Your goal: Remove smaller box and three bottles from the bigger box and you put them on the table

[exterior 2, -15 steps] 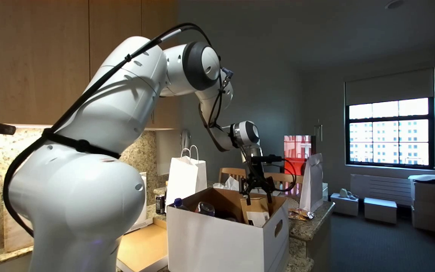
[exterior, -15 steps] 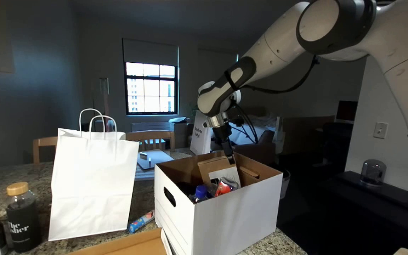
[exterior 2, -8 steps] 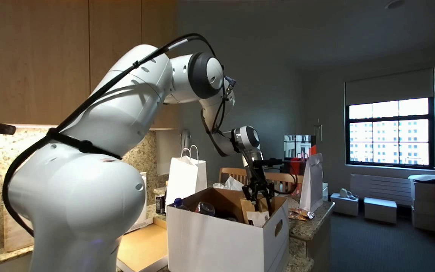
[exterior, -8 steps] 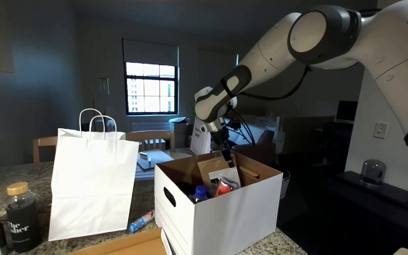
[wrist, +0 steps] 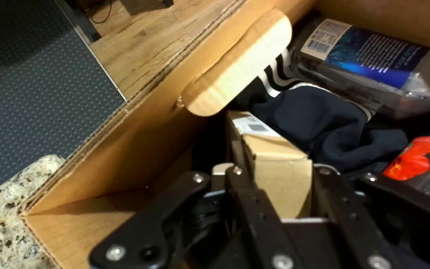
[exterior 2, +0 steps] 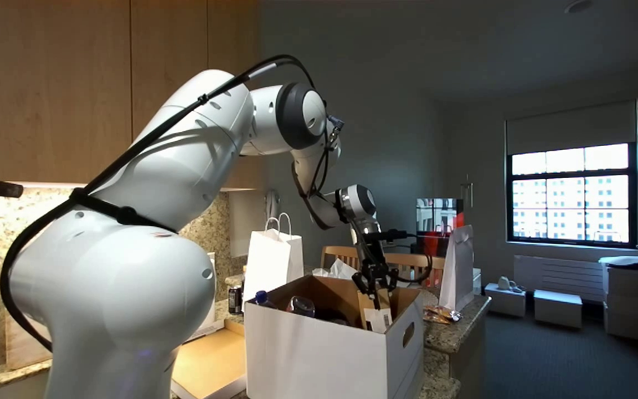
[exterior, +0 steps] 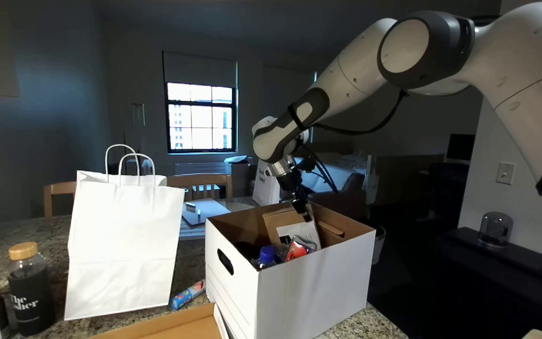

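The bigger box (exterior: 315, 296), a white carton (exterior 2: 319, 354) with brown inside, stands on the speckled stone table (exterior: 360, 327). At one end of it leans the smaller box (wrist: 284, 179), brown cardboard with a white label. My gripper (wrist: 278, 172) reaches down into the carton with a finger on each side of the smaller box, shut on it; in an exterior view the gripper (exterior 2: 382, 302) is at its upper end. A blue-capped bottle (exterior: 267, 256) and a red-labelled bottle (exterior: 299, 248) lie in the carton. From the wrist, a blue-labelled bottle (wrist: 368, 56) shows; a third bottle cannot be told apart.
Dark cloth (wrist: 323, 116) lies against the smaller box inside the carton. A white paper bag (exterior: 123, 245) and a dark jar (exterior: 29, 292) stand beyond the carton. A shallow tan lid (exterior 2: 214, 360) and a blue tube (exterior: 187, 294) lie beside it.
My gripper has come down farther into the carton, and its jaws have gone from wide apart to shut on the smaller box. That box has shifted slightly; the bottles have not moved.
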Robot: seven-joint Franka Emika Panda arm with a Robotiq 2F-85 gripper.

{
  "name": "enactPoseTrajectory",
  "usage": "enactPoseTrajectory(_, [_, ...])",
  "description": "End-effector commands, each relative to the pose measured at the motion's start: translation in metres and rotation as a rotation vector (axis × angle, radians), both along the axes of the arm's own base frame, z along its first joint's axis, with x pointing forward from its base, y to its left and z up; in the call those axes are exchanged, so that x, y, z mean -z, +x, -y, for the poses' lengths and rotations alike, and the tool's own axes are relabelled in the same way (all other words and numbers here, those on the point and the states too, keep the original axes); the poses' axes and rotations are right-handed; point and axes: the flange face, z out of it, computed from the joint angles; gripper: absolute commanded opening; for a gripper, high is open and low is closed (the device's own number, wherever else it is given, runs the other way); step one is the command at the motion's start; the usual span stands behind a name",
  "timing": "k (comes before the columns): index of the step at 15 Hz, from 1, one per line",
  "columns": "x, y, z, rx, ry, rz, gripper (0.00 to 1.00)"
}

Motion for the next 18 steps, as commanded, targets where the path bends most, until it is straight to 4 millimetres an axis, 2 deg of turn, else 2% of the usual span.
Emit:
enactPoseTrajectory(1, [-0.009, -0.014, -0.016, 0.111, -0.049, -0.026, 0.12])
enactPoseTrajectory(4, [-0.024, -0.027, -0.031, 0.181, -0.028, -0.086, 0.12])
enactPoseTrajectory(8, [-0.065, -0.047, -0.062, 0.242, 0.009, -0.028, 0.12])
enactPoseTrajectory(14, [-0.15, -0.078, -0.12, 0.196, -0.001, 0.099, 0.12])
enactPoseTrajectory(18, [-0.199, -0.088, -0.16, 0.128, 0.008, 0.2, 0.12])
